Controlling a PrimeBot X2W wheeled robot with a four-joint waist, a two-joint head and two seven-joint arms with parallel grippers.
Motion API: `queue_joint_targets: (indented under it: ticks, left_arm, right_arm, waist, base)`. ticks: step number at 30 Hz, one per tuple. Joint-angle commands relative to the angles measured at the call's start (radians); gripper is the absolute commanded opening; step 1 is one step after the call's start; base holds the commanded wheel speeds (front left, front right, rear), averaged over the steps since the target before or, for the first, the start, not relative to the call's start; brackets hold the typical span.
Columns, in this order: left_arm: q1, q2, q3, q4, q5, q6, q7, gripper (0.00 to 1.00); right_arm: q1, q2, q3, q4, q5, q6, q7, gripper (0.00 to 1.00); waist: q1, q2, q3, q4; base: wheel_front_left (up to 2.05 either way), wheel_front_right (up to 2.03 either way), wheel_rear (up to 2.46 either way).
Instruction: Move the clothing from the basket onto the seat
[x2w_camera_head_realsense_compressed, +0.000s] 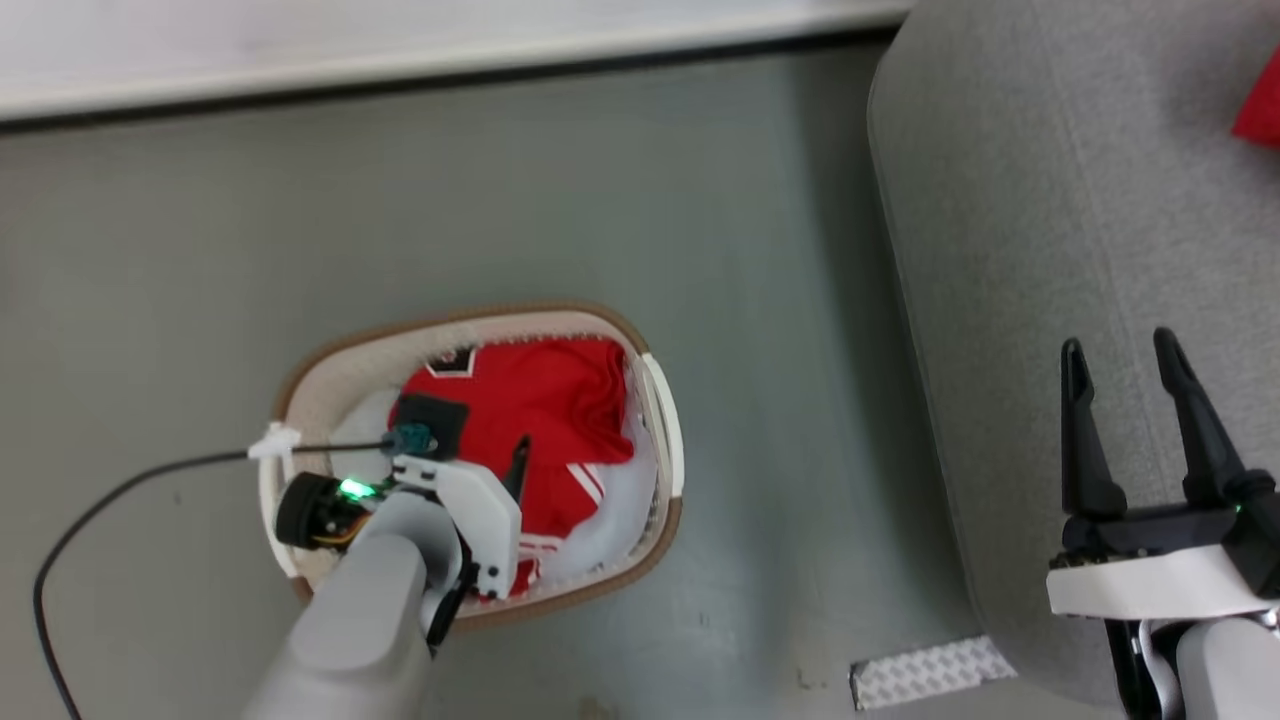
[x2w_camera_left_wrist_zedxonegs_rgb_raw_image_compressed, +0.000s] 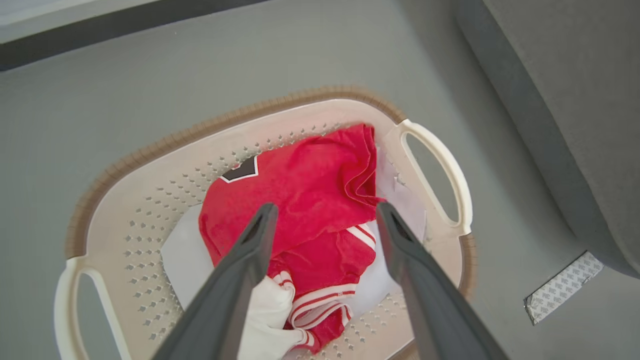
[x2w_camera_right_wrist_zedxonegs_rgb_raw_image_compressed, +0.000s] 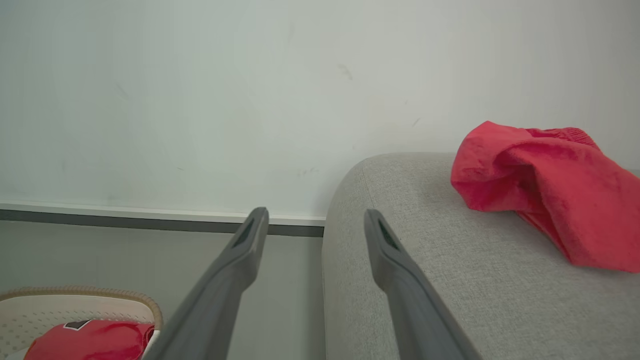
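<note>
the red jersey (x2w_camera_left_wrist_zedxonegs_rgb_raw_image_compressed: 310, 185) is lying crumpled in the basket (x2w_camera_left_wrist_zedxonegs_rgb_raw_image_compressed: 150, 200) on the floor (x2w_camera_head_realsense_compressed: 500, 200), on top of a white sheet (x2w_camera_left_wrist_zedxonegs_rgb_raw_image_compressed: 180, 260). the left gripper (x2w_camera_left_wrist_zedxonegs_rgb_raw_image_compressed: 326, 210) is hovering over it, fingers spread wide and holding nothing. the right gripper (x2w_camera_head_realsense_compressed: 1118, 345) is hanging over the seat (x2w_camera_head_realsense_compressed: 1050, 200), fingers apart and empty, with another red cloth (x2w_camera_right_wrist_zedxonegs_rgb_raw_image_compressed: 545, 185) lying farther along it.
</note>
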Motion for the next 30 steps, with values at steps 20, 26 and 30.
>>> queue_joint_targets:
  ticks: [20,26,30]
  left_arm:
    - [-0.276,0.065,0.015,0.244,-0.009,0.132,0.006,1.00]
    - [-0.342,0.077,0.033,0.261,-0.032,0.172,0.006,1.00]
    - [-0.371,0.089,0.046,0.270,-0.046,0.193,0.003,1.00]
  right_arm:
    - [-0.097,-0.001,0.039,-0.069,0.042,-0.002,0.001,1.00]
    - [-0.112,-0.001,0.044,-0.087,0.056,-0.002,0.001,1.00]
    - [-0.124,-0.001,0.052,-0.093,0.064,-0.002,0.001,1.00]
  waist:
    - [-0.0004,0.0000,0.283,-0.026]
    - [-0.0004,0.0000,0.349,-0.028]
    - [-0.0004,0.0000,0.378,-0.030]
  base:
    - [0.00,0.00,0.00]
    - [0.00,0.00,0.00]
    - [0.00,0.00,0.00]
